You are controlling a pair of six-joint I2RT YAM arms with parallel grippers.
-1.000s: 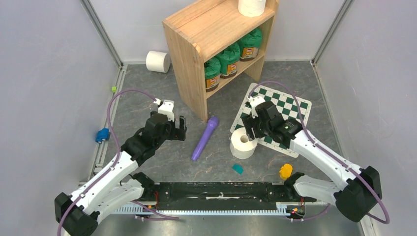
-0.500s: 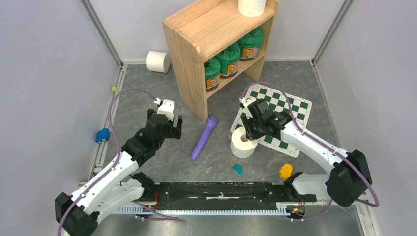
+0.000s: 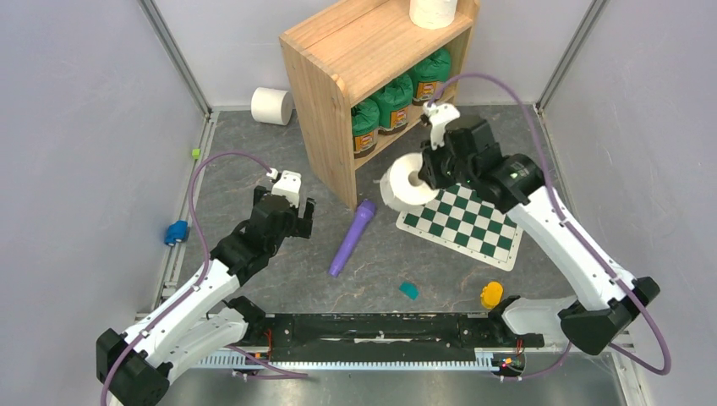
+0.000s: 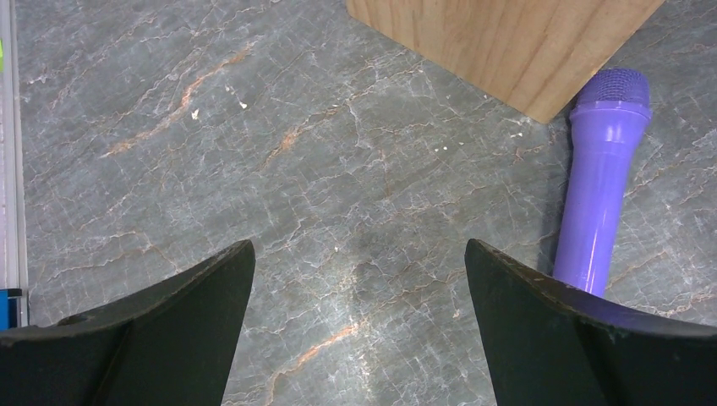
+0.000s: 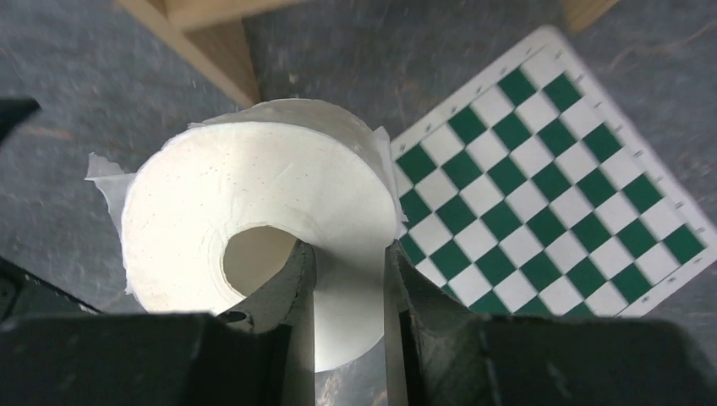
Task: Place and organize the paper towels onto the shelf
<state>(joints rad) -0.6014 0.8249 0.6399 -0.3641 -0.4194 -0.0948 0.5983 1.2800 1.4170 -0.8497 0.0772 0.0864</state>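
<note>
Moved: right gripper [image 3: 421,172] has carried one roll [image 3: 396,191] from the checkered board [image 3: 470,216] up to the shelf [image 3: 325,110] front.
Right gripper: clamped on that roll's wall, one finger inside the core.
Left gripper [image 4: 359,283]: spread wide, empty.
Paper towels: three; one held, one on the shelf top [image 3: 433,10], one on the table by the back wall [image 3: 270,105].
Green canisters [image 3: 394,103]: three, lower tier.

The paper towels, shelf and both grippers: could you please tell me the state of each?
held roll: clamped by its wall, one finger in the core.
top roll: upright on the shelf top.
back-left roll: lying on the table.
shelf: lower tier holds green canisters.
left gripper: open, empty.
right gripper: shut.
</note>
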